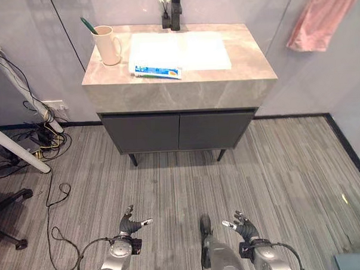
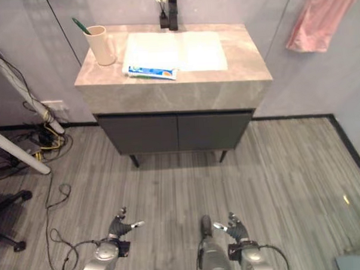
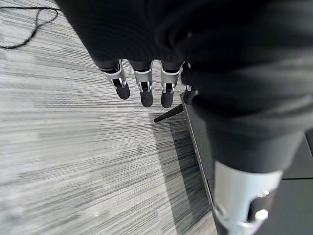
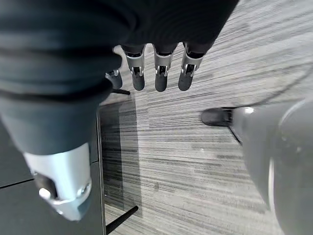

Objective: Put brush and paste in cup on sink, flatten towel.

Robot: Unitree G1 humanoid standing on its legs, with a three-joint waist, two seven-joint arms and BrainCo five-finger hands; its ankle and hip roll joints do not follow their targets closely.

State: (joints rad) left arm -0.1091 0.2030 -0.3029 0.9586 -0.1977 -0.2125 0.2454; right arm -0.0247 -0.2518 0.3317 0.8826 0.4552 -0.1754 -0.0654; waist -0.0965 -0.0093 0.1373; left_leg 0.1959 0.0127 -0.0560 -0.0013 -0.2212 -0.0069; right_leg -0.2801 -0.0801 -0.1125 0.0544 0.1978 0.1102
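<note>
Nearest, left robot hand (image 1: 129, 222) and right robot hand (image 1: 242, 225) low over floor, fingers relaxed, empty. Beyond, table (image 1: 237, 78): paste (image 1: 157, 71) flat at basin's front edge; light, soft tube, likely slippery, pinch mid-body. Brush (image 1: 88, 25) already in cup (image 1: 107, 45). Farthest, towel (image 1: 324, 15) hanging bunched, limp; take corners.

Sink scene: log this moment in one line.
brush in cup | paste on sink | towel hanging | left hand, right hand open, low
</note>
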